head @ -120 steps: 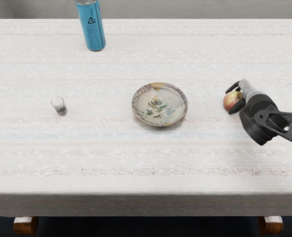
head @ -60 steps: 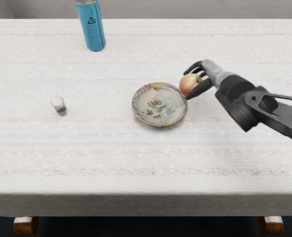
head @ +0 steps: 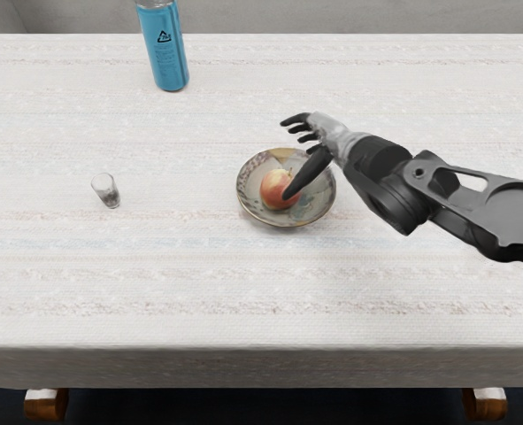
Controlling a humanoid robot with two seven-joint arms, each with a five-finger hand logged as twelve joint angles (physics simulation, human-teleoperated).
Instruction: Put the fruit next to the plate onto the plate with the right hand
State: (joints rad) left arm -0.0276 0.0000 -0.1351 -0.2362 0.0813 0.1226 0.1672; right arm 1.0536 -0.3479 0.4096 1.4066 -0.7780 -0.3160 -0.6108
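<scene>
Though at the apple [head: 274,189], right hand [head: 319,142] open.

A single camera at the robot's head looked down at a slant onto a white-clothed table [head: 155,292] from its near long side, facing across it towards a grey wall [head: 349,16] behind the far edge. It stood at middling range: the tabletop filled the frame from left to right, the near edge and two wooden feet [head: 45,404] showed along the bottom, and a blue can [head: 163,53] at the far side was cut off by the top edge. A plate [head: 263,212] lay close to the frame's centre. The right arm [head: 456,199] entered from the right edge
</scene>
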